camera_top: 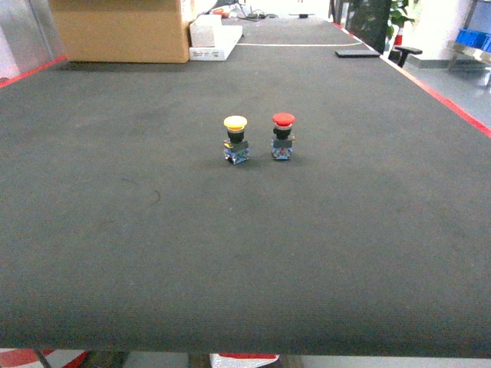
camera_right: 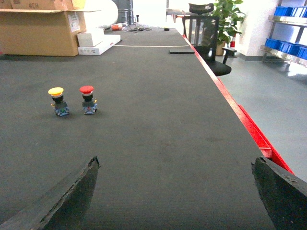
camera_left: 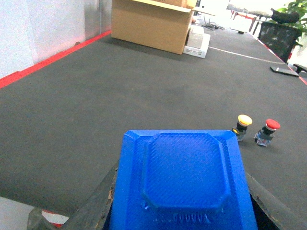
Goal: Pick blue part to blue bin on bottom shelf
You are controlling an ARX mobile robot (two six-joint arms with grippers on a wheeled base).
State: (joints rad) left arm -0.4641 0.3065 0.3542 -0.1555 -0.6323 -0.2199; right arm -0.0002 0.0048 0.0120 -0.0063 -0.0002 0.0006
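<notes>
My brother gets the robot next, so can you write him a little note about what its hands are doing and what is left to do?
Left gripper: shut on the blue part, held low over the near end of the black table.
Right gripper: open, empty, fingers spread above the table.
On the table: a yellow push button and a red push button stand upright side by side, apart, untouched. A cardboard box sits at the far end.
Done: the blue part is picked up.
Left: carry it to the blue bin on the bottom shelf. Blue bins on shelving show far off to the right; which one is the target cannot be told.
</notes>
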